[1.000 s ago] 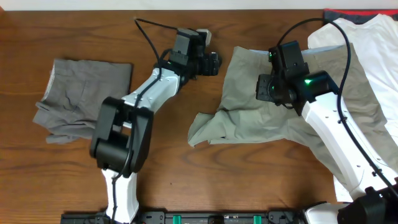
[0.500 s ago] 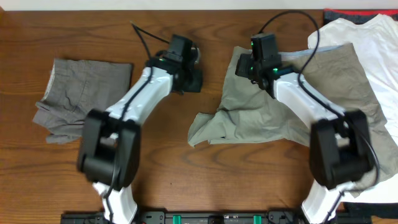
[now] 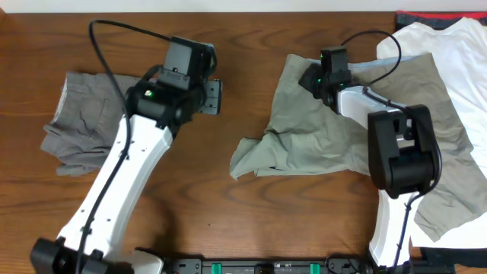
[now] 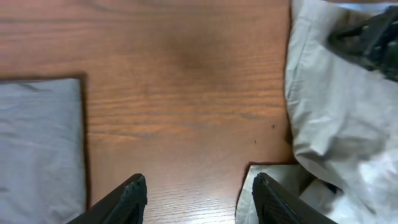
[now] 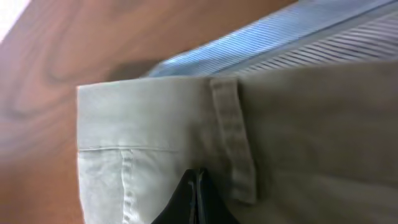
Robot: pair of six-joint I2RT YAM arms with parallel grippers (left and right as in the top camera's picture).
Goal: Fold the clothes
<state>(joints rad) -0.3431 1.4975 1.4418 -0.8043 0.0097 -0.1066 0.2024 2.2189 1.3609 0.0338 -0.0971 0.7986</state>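
No legible text, label, brand, number or sign in any view.

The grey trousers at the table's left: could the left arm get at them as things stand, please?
Probably yes. The left tool hangs open over the table right beside the grey trousers, holding nothing, and nothing lies between them.
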